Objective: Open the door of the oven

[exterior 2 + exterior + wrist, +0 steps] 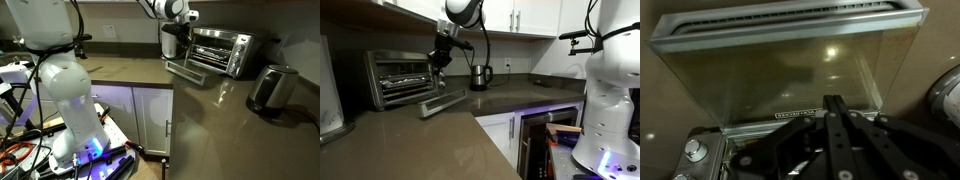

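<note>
On the counter [420, 140], the glass door [790, 70] of the oven [400, 72] lies flat, fingers [831, 125] pressed together, holding nothing.

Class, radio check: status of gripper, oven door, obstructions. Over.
Gripper shut, empty, above the door. Door open, lying flat, glass up. Kettle beside oven, clear of door.

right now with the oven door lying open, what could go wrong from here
1. The door is folded down flat and juts out from the oven. The end effector hangs well above the glass near the hinge, so a large downward drift could load the glass or strain the hinges.
2. The kettle stands on the counter past the door's end. A wide sideways retreat might clip it.
</note>
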Robot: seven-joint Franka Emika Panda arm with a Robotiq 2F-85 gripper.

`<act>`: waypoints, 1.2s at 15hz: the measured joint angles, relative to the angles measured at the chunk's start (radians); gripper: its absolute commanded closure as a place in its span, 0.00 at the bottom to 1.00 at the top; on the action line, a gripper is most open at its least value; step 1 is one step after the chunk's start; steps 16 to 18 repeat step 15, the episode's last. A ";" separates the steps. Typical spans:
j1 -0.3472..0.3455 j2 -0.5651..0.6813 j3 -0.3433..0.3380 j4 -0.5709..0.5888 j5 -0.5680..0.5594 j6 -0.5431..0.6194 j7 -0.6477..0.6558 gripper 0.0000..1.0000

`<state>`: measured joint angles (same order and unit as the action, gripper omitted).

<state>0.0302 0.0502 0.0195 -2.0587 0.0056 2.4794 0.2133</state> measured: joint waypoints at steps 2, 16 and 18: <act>0.001 -0.004 0.001 0.000 0.000 0.000 0.000 0.96; 0.029 -0.202 0.060 -0.107 -0.001 -0.149 0.010 0.97; 0.029 -0.202 0.060 -0.107 -0.001 -0.149 0.010 0.97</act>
